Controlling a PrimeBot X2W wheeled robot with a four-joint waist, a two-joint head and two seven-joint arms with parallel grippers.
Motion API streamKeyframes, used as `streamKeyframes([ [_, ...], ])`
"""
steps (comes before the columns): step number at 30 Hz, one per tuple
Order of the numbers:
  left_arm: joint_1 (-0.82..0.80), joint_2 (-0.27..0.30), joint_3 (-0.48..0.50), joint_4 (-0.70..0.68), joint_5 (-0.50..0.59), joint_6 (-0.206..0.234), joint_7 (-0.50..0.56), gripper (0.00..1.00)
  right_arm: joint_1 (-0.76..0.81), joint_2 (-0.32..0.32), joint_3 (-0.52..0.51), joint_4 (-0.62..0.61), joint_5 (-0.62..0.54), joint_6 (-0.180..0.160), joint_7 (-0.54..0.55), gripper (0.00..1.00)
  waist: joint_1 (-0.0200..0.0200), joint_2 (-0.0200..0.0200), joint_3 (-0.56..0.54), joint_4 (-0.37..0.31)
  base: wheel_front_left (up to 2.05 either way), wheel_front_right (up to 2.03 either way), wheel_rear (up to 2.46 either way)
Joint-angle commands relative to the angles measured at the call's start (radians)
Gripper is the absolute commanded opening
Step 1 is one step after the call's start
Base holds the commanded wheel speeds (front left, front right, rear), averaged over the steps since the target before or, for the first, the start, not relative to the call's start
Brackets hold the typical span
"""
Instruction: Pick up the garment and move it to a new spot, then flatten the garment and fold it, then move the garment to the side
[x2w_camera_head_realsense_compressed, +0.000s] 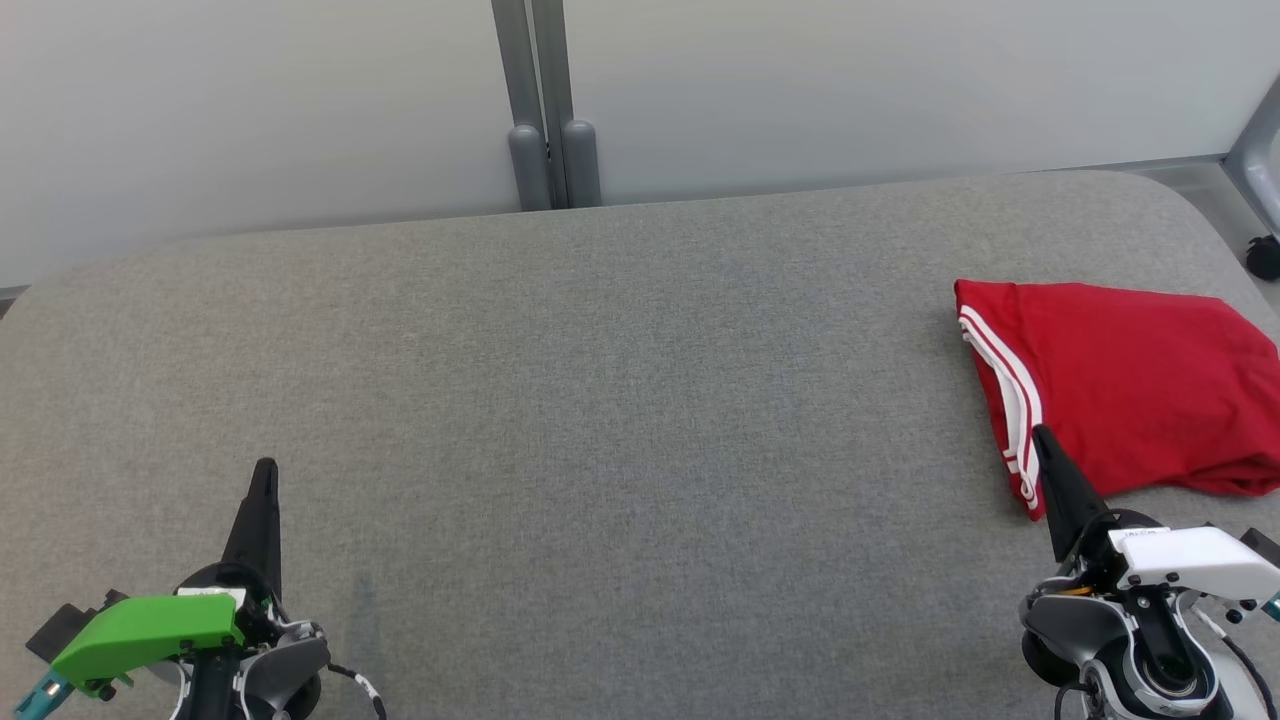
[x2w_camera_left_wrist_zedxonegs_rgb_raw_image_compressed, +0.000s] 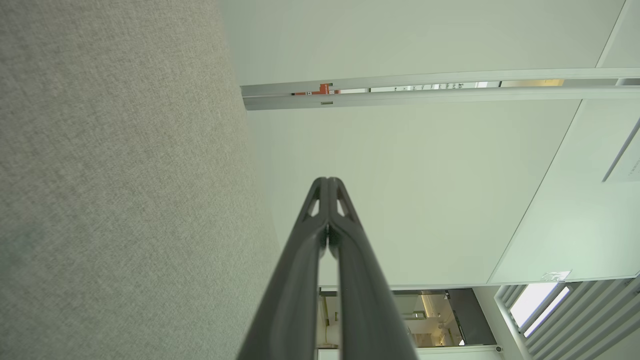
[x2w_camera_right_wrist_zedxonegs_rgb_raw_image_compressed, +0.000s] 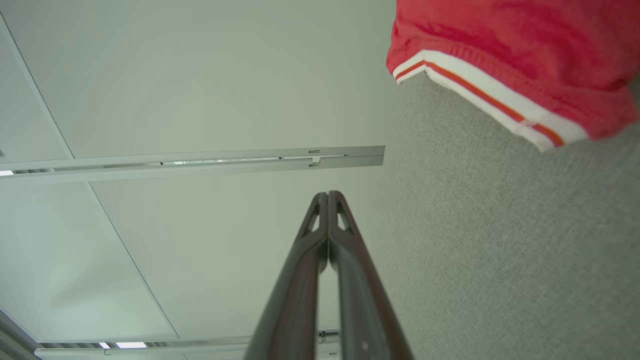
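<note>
the garment (x2w_camera_head_realsense_compressed: 1130, 385) is lying at the right end of the grey table (x2w_camera_head_realsense_compressed: 600, 400), gathered into a compact folded bundle with its striped white trim along the left edge. the left gripper (x2w_camera_head_realsense_compressed: 265, 470) is resting low at the left, well apart from the cloth, its two fingers pressed together and holding nothing. the right gripper (x2w_camera_head_realsense_compressed: 1040, 435) is also showing its fingers together and empty. its tip is pointing near the trim, and the right wrist view is showing bare table between them. i am judging that the fold is done and the last step, moving to the side, is finished or nearly so. if the bundle is needing one more push, the right gripper is the nearer one. otherwise both arms are needing only to keep off the cloth.
</note>
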Motion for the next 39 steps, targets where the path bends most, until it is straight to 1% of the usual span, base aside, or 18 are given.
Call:
streamKeyframes([
  [1,-0.011,0.001,0.003,-0.003,0.0,-0.005,0.004,0.0,0.009,-0.001,-0.001,-0.005,0.006,0.0,0.003,0.0,0.0,-0.0001,0.0,0.0,0.0,0.0,0.0],
  [39,-0.011,0.001,0.002,-0.003,-0.001,-0.005,0.004,0.0,0.009,-0.001,-0.001,-0.005,0.007,0.0,0.003,0.0,0.0,-0.0001,0.0,0.0,0.0,0.0,0.0],
])
